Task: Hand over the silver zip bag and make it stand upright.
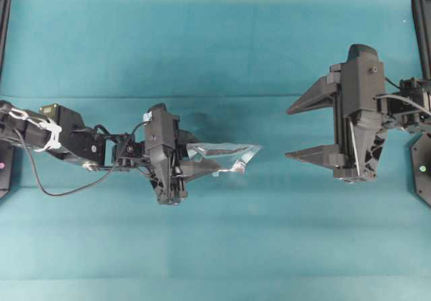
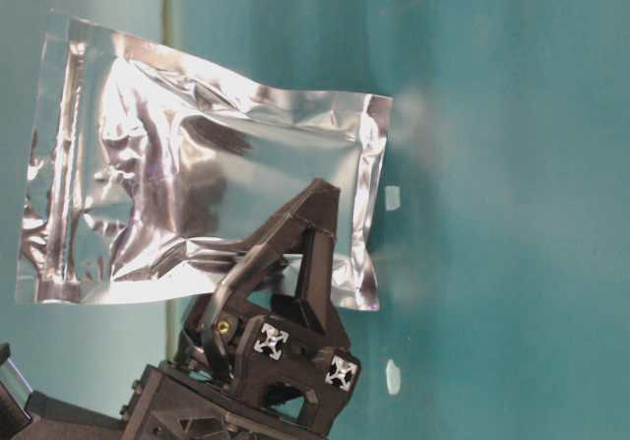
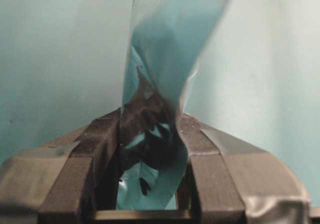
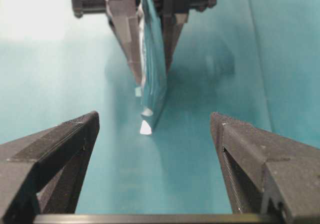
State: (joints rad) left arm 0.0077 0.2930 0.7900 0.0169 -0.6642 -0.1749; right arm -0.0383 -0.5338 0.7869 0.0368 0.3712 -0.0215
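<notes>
From overhead, your left gripper (image 1: 190,163) pinches the silver zip bag (image 1: 225,157) by one end above the teal table (image 1: 202,45), the free end pointing at the right gripper (image 1: 306,129), whose jaws gape wide, well apart from it. At table level you get crinkled, mirror-bright foil (image 2: 197,194) with sealed edges (black fingers clamped low on it). Your left wrist view shows ribbed pads (image 3: 100,149) squeezing the twisted foil (image 3: 160,83). From the right wrist, the bag (image 4: 152,73) hangs edge-on, centred ahead between your spread fingers (image 4: 65,149).
</notes>
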